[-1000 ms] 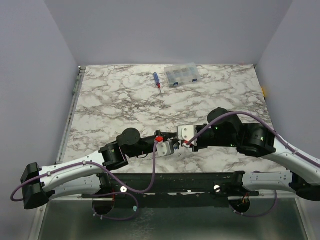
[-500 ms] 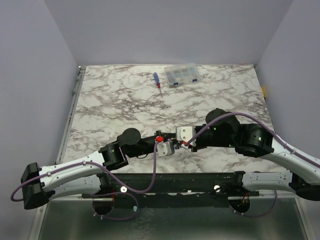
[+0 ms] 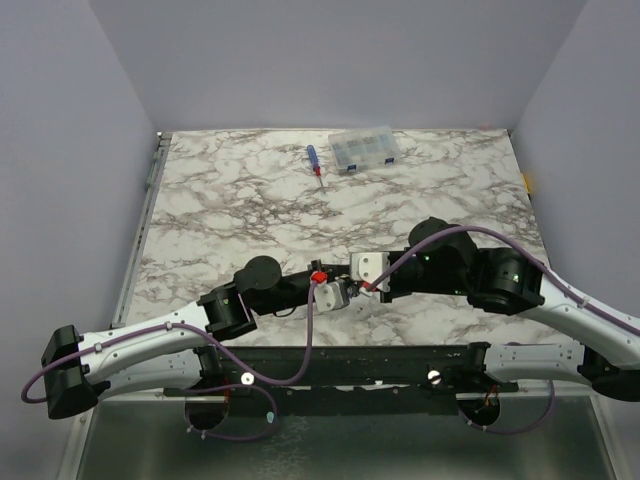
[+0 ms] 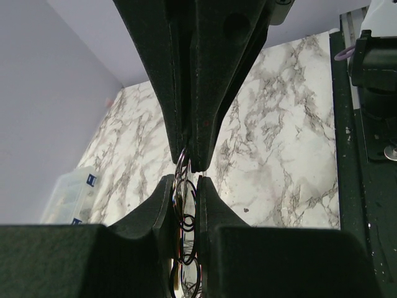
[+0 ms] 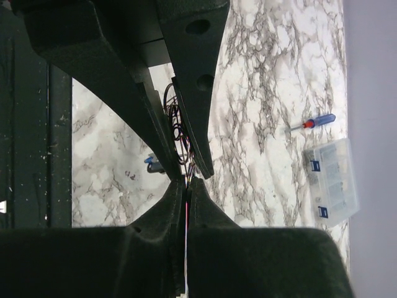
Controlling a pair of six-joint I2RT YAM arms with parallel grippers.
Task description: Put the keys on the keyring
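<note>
My left gripper (image 3: 345,286) and right gripper (image 3: 354,281) meet tip to tip above the near middle of the table. In the left wrist view my left gripper (image 4: 186,184) is shut on the keyring (image 4: 184,200), seen edge-on as thin linked iridescent rings. My right gripper (image 4: 189,162) comes in from above and pinches the ring's top. In the right wrist view my right gripper (image 5: 187,184) is shut on a thin metal edge, and the rings (image 5: 177,124) hang between the left gripper's fingers (image 5: 201,133). A blue-headed key (image 5: 153,163) hangs from the keyring below. Other keys are hidden.
A blue-and-red screwdriver (image 3: 314,162) and a clear compartment box (image 3: 364,149) lie at the far middle of the marble table (image 3: 230,200). Grey walls stand on three sides. The black frame of the arm bases (image 3: 340,365) runs along the near edge.
My right arm has shifted slightly left, closing in on the left gripper. The left arm has stayed in place.
</note>
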